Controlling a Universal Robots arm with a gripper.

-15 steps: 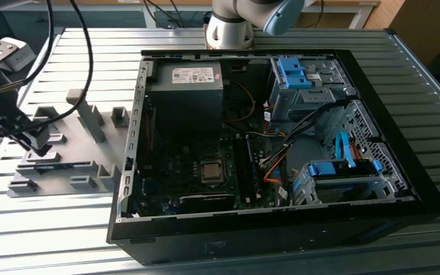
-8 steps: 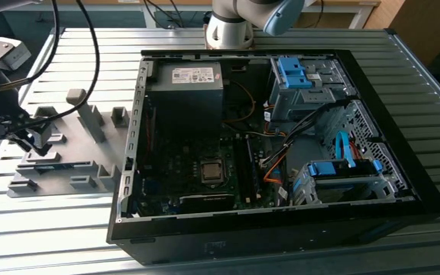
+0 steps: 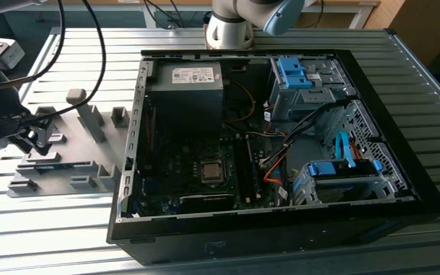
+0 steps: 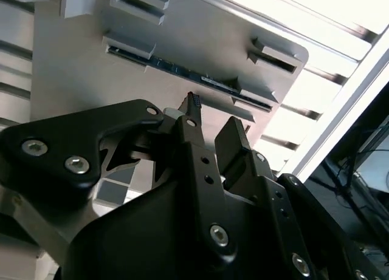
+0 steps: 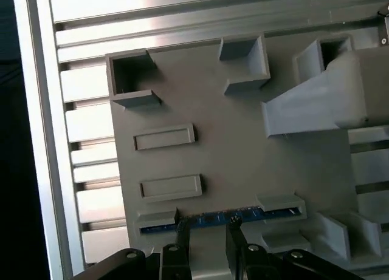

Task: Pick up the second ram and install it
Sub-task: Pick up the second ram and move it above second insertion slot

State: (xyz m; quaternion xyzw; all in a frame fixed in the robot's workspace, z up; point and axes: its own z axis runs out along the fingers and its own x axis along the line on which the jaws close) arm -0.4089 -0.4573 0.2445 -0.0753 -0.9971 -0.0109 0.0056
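Pick-up step: at 9 o'clock of the computer case (image 3: 281, 238), my gripper (image 5: 205, 230) hangs open and empty over the second ram (image 5: 213, 218); I judge gripping needs the jaws squarely astride it.

I count one open black computer case (image 3: 432, 197), two blue plastic drive brackets (image 3: 293, 71) (image 3: 342, 168), one grey fixture plate (image 3: 71, 143), one blue-green circuit-board ram stick (image 5: 209, 219), and one black gripper (image 5: 207, 229).

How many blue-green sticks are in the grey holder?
1. The second ram stands on edge in the grey fixture, just beyond the open gripper; others may be hidden.
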